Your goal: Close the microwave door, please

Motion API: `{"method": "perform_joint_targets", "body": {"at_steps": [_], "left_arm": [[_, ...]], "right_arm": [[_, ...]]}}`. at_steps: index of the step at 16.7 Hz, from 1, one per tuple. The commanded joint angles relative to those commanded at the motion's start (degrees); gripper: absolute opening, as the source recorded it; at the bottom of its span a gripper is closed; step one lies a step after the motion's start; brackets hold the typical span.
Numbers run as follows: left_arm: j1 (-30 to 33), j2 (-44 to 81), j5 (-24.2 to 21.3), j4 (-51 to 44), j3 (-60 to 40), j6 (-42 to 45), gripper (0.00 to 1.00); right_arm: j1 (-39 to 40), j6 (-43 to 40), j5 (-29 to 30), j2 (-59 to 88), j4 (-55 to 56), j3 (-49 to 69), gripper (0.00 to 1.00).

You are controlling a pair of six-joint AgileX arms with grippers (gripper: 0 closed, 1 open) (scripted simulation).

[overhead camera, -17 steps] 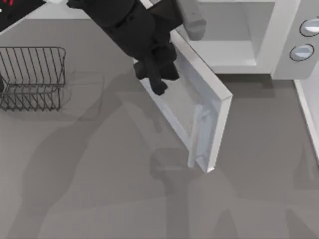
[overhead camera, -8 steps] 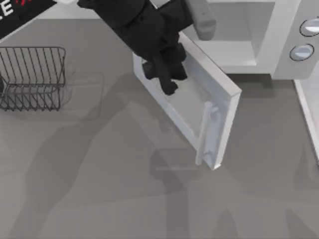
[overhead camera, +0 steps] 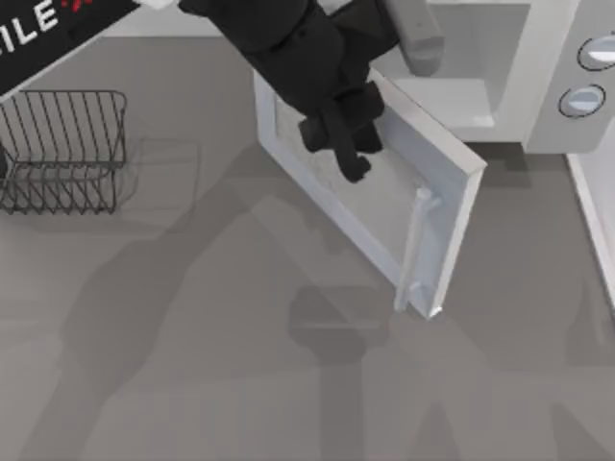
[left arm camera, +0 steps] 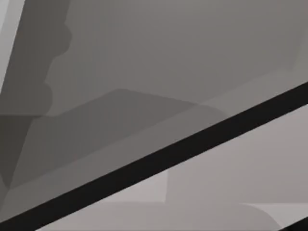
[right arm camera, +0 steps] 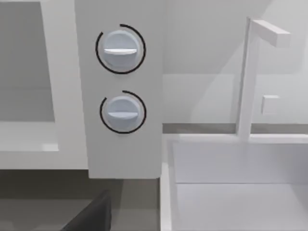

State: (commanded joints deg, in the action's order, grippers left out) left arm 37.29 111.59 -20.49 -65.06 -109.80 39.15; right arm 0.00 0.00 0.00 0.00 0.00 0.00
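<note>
Mid-swing on the microwave door [overhead camera: 384, 206]
Left gripper [overhead camera: 344, 154] at twelve o'clock against its pane, finger state unclear; next, pushing toward the microwave [overhead camera: 538, 58].

A dark wire rack [overhead camera: 60, 149] stands on the grey worktop [overhead camera: 192, 384] at its left edge, toward the far side. A white sink basin [right arm camera: 231, 183] sits at the worktop's right edge, with a slim white faucet [right arm camera: 250, 72] rising upright from its back rim.
</note>
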Motion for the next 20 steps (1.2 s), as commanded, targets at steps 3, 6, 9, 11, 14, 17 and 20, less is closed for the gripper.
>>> {"method": "perform_joint_targets", "body": {"at_steps": [3,6,9,11,14,17,20], "left_arm": [[-0.3,-0.3,-0.1,0.0,0.2,0.0,0.00],[1.3,-2.4,-1.1,-1.6,0.5,1.6,0.00],[4.0,-6.3,-2.7,-4.6,0.2,3.9,0.00],[5.3,-6.8,-3.0,-6.0,-1.0,3.9,0.00],[5.6,-4.4,-2.0,-6.1,-3.0,1.9,0.00],[4.1,-0.5,-0.4,-3.5,-3.8,-0.6,0.00],[2.2,2.4,0.7,-0.5,-3.7,-2.1,0.00]], "right_arm": [[0.0,0.0,0.0,0.0,0.0,0.0,1.00],[0.0,0.0,0.0,0.0,0.0,0.0,1.00],[0.0,0.0,0.0,0.0,0.0,0.0,1.00],[0.0,0.0,0.0,0.0,0.0,0.0,1.00],[0.0,0.0,0.0,0.0,0.0,0.0,1.00],[0.0,0.0,0.0,0.0,0.0,0.0,1.00],[0.0,0.0,0.0,0.0,0.0,0.0,1.00]]}}
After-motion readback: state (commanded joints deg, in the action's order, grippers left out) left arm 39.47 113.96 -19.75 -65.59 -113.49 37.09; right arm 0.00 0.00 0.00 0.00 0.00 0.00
